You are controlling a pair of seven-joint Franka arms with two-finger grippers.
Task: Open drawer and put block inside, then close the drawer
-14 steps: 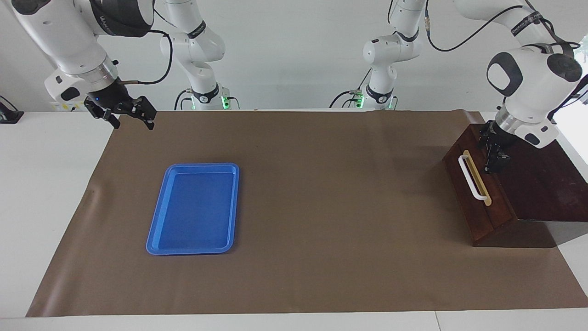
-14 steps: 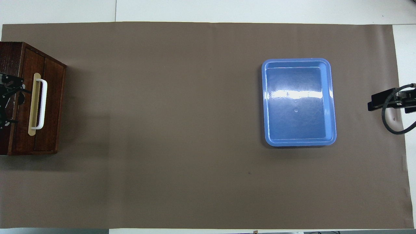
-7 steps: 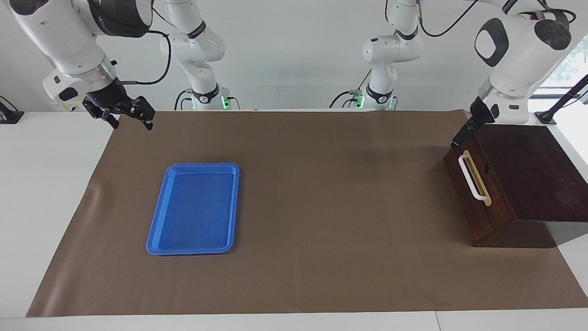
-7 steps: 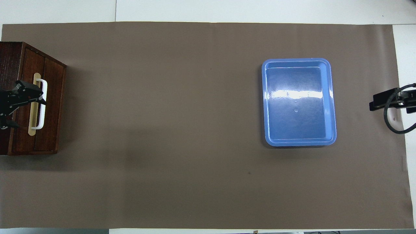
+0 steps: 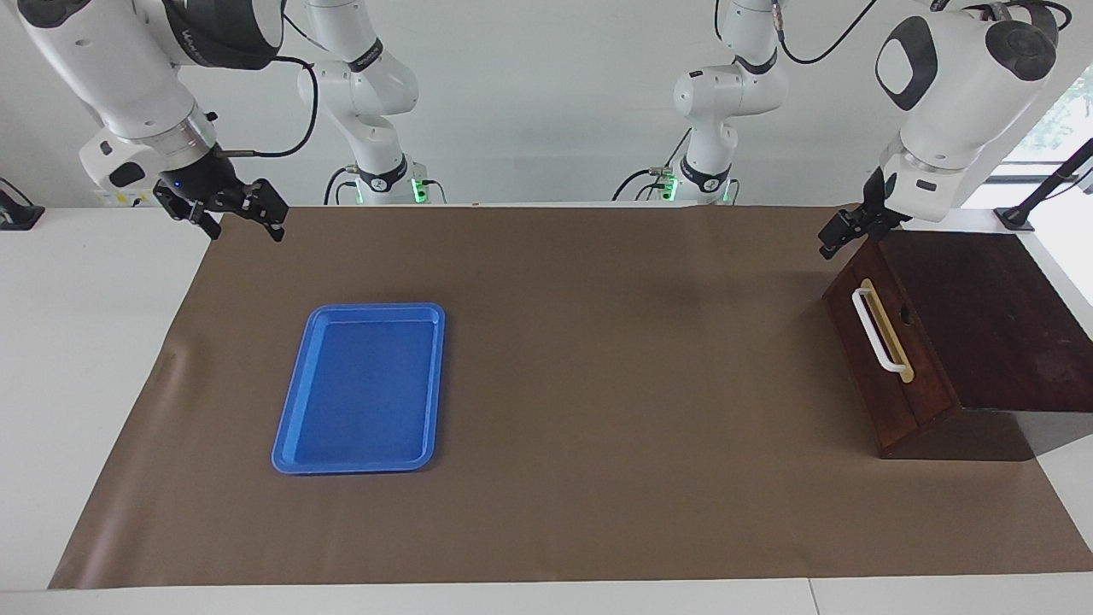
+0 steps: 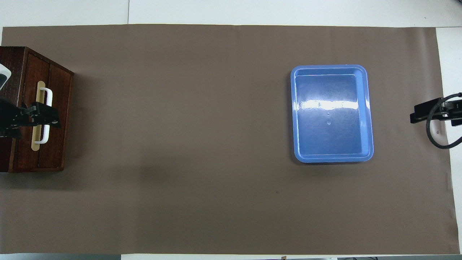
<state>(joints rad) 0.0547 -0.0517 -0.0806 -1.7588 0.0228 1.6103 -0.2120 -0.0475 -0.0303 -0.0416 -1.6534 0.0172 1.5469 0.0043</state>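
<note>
drawer (image 5: 879,342): shut, at left arm's bench end | block: not visible | left claw (image 5: 841,229): fingers apart, empty, has lifted off the box top, now over its upper corner | right claw (image 5: 226,209): apart, waiting | task: looks finished

The left gripper (image 5: 841,229), earlier low on the box's top just beside the drawer (image 5: 888,359) handle, now hangs raised above the drawer front, jaws spread.
</note>
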